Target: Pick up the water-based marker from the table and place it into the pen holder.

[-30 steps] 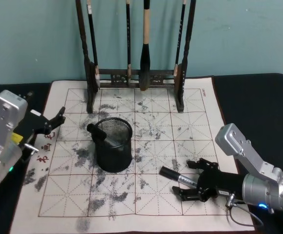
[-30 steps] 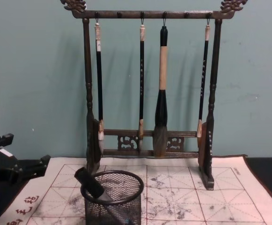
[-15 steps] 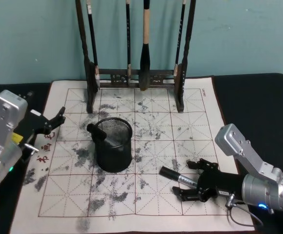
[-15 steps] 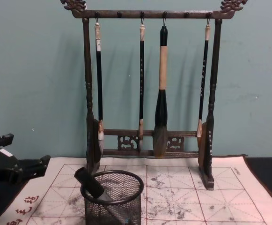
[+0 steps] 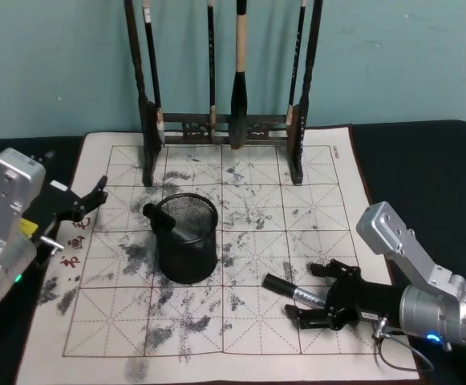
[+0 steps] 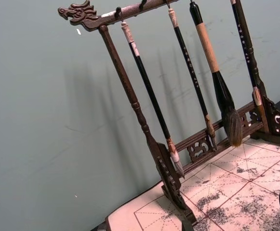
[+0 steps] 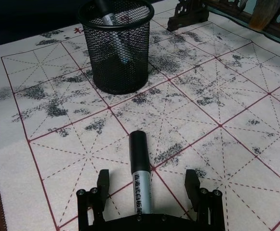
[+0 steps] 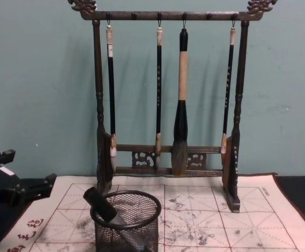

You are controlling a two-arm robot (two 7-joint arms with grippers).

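Note:
The water-based marker [image 5: 291, 291], black cap and grey body, lies flat on the cream mat of the table [image 5: 313, 208], right of the pen holder [image 5: 186, 241]. My right gripper [image 5: 311, 295] is open and low over the mat, one finger on each side of the marker's body. In the right wrist view the marker [image 7: 140, 179] lies between the spread fingers [image 7: 103, 180], its cap pointing at the pen holder [image 7: 118, 53]. Another marker [image 5: 162, 218] leans inside the black mesh cup [image 8: 126, 231]. My left gripper [image 5: 88, 207] hovers open at the mat's left edge.
A tall dark wooden brush rack [image 5: 224, 124] with several hanging brushes stands at the back of the mat, behind the pen holder. Dark table surface [image 5: 425, 176] flanks the mat on both sides. Grey ink stains cover the red grid.

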